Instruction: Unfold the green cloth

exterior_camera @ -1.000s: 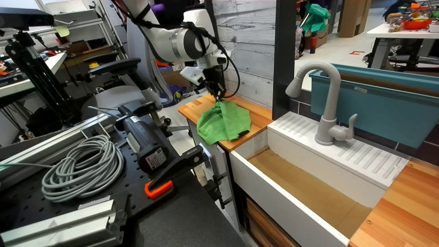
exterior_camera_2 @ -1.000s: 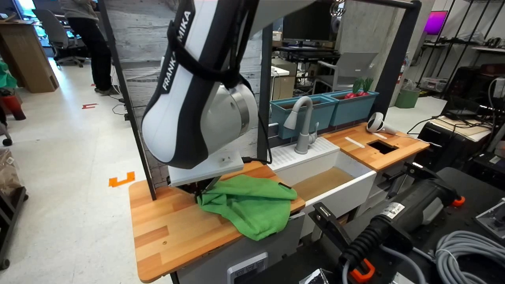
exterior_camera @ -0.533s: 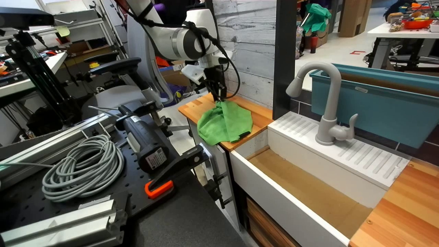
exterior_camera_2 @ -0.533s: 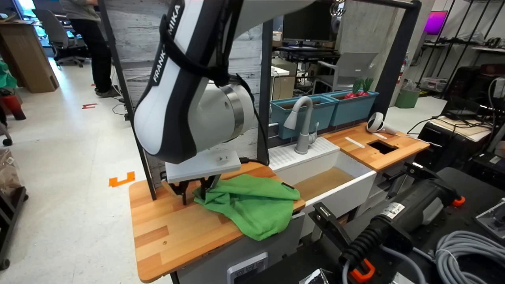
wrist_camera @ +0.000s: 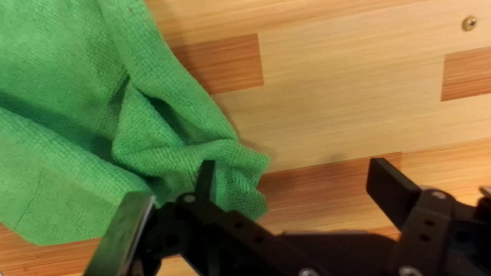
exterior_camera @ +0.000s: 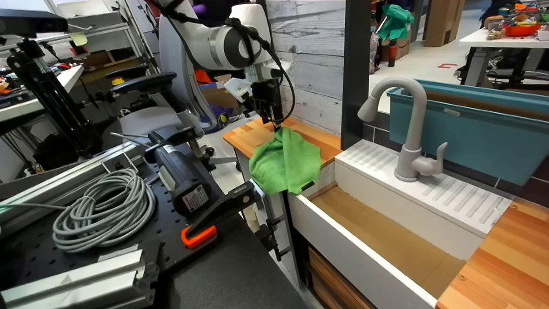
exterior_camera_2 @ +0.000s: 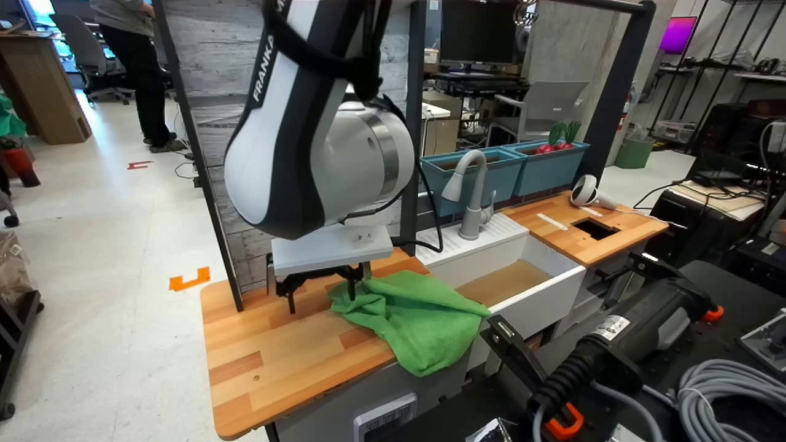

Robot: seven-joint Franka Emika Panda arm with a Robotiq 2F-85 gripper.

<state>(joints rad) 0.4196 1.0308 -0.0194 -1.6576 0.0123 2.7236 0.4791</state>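
The green cloth [exterior_camera_2: 424, 319] lies crumpled on the wooden counter, with part of it hanging over the front edge. In an exterior view the cloth [exterior_camera: 285, 163] reaches the near corner of the sink. The wrist view shows folds and a bunched end of the cloth [wrist_camera: 153, 126]. My gripper [wrist_camera: 297, 178] stands open above the counter by that bunched end. One of its fingers [wrist_camera: 206, 178] is over the bunched end, the other over bare wood. Nothing is gripped between them. Whether the near finger touches the cloth, I cannot tell.
Beside the cloth is a white sink [exterior_camera_2: 540, 307] with a grey faucet [exterior_camera_2: 473, 196]. A plank wall [exterior_camera: 306, 64] rises behind the counter [exterior_camera_2: 276, 362]. Across from it stands a black bench with a power tool [exterior_camera: 180, 176] and coiled cable [exterior_camera: 105, 210].
The jaws have spread from shut at the cloth's bunched end to wide open, letting it go. The cloth has shifted towards the sink and hangs further over the edge. The arm has moved slightly.
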